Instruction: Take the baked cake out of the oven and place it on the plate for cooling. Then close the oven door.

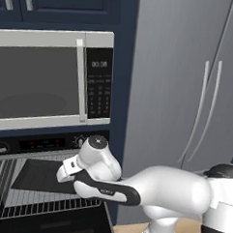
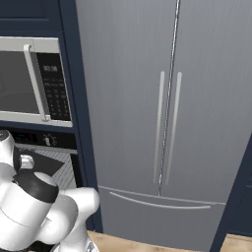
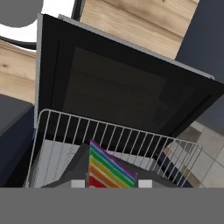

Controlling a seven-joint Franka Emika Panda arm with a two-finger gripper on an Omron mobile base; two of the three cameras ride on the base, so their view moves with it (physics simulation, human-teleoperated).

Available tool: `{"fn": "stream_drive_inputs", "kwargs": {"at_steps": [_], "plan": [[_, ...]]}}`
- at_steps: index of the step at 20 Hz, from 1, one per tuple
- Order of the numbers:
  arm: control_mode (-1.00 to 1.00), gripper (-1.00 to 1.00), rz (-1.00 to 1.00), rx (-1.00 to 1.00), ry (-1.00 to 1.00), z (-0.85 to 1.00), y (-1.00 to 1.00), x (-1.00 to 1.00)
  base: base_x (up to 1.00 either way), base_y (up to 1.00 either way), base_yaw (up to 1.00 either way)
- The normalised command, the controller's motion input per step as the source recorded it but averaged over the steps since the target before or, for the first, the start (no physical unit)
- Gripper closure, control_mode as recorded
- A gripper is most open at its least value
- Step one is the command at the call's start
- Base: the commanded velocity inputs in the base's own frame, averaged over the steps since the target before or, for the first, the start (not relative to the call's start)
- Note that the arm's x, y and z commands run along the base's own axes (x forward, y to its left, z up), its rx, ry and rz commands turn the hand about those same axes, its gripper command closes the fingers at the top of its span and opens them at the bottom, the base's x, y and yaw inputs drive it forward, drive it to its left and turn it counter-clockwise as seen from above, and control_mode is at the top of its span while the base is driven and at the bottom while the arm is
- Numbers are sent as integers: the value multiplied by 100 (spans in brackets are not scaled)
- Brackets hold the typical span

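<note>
Tool (image 3: 111, 183) low over the rainbow-layered cake (image 3: 109, 168), grip state impossible to tell, cake on a dark tray (image 1: 40, 175) upon the pulled-out wire rack (image 3: 131, 140), oven door (image 3: 127, 92) hanging open beyond, oven (image 1: 44, 143) under the microwave (image 1: 52, 79)

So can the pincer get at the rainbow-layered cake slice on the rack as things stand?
Probably yes: the black glass oven door lies open, and the rainbow-layered cake slice sits on the pulled-out white wire rack right ahead of the pincer, nothing between them.

Both base views face the microwave (image 1: 43, 78) from behind, left and right, sharing it, while the hand view looks closely down onto the oven door (image 3: 127, 94).
</note>
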Motion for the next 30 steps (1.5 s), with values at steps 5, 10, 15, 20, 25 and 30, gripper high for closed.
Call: {"fn": "stream_drive_inputs", "kwargs": {"at_steps": [5,10,15,20,25,30], "plan": [[100,100,0,0,0,0,0,0,0,0,0],[100,100,0,0,0,0,0,0,-1,0,0],[100,100,0,0,0,0,0,0,-30,-18,-5],[100,100,0,0,0,0,0,0,-37,-50,-12],[100,100,0,0,0,0,0,0,-11,-59,-13],[100,100,0,0,0,0,0,0,0,-69,-9]]}}
